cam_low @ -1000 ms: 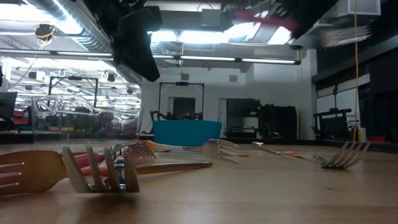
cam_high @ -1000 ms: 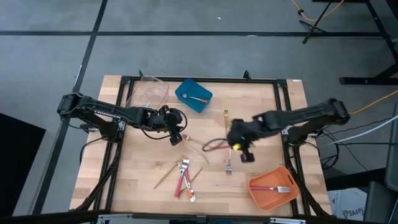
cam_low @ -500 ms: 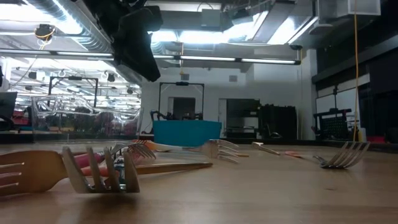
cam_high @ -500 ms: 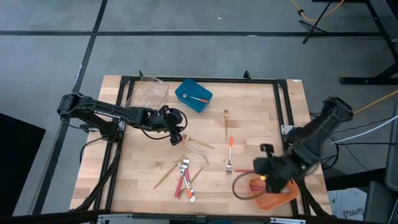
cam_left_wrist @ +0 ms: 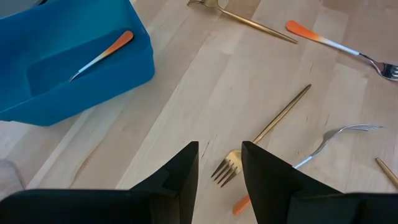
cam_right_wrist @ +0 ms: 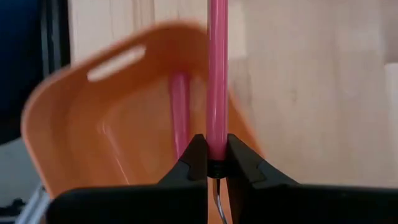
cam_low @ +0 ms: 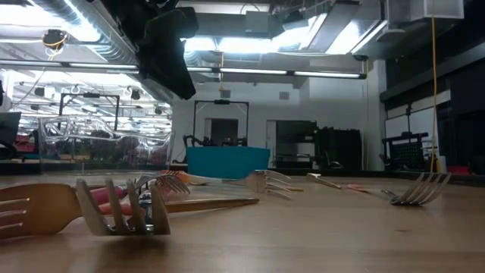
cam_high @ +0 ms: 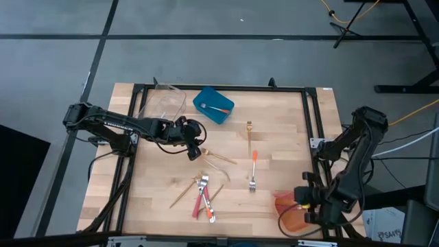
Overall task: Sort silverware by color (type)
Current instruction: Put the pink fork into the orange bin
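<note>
We see a pale wooden surface (cam_high: 288,137) in a dark frame, grey floor around. Our right tool (cam_right_wrist: 209,163) clamps a slim pink-handled utensil (cam_right_wrist: 217,74), seemingly over the smooth orange bin (cam_right_wrist: 74,137). Our left tool (cam_left_wrist: 219,163), fingers apart, hovers above a gold fork (cam_left_wrist: 261,134).

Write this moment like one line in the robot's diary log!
right tool: shut on pink-handled utensil, over orange bin | left tool: open, above gold fork
</note>
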`<action>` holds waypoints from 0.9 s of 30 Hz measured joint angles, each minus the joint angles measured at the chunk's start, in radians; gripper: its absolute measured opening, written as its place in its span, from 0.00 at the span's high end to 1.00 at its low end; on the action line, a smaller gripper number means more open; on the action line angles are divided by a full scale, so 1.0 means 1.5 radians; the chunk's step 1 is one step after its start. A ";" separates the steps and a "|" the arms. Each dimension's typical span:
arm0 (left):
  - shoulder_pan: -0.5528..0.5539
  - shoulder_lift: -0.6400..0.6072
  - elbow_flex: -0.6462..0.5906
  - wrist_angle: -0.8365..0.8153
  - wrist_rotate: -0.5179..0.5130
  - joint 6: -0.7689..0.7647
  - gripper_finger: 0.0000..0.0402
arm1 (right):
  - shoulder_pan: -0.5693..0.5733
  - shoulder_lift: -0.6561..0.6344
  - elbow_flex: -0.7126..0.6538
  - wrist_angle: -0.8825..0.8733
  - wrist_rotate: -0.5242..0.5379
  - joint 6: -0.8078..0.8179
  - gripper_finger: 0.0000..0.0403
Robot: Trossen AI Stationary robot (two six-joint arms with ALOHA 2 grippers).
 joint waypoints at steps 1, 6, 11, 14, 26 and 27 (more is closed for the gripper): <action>0.000 0.000 0.000 0.001 0.000 0.000 0.71 | 0.007 0.000 -0.016 0.020 -0.001 0.000 0.97; 0.000 0.000 0.000 0.001 0.000 0.000 0.71 | 0.029 0.000 -0.069 0.070 -0.032 -0.003 0.97; 0.000 0.000 0.000 0.002 0.000 -0.002 0.71 | 0.041 0.000 -0.098 0.079 -0.039 -0.006 0.97; 0.000 0.000 0.000 0.002 0.000 -0.005 0.71 | 0.039 0.000 -0.109 0.092 -0.059 -0.035 0.97; 0.000 0.000 0.000 0.002 0.010 -0.006 0.71 | 0.039 0.000 -0.132 0.131 -0.071 -0.109 0.95; 0.000 0.000 0.000 0.002 0.016 -0.006 0.71 | 0.039 0.000 -0.133 0.130 -0.071 -0.110 0.93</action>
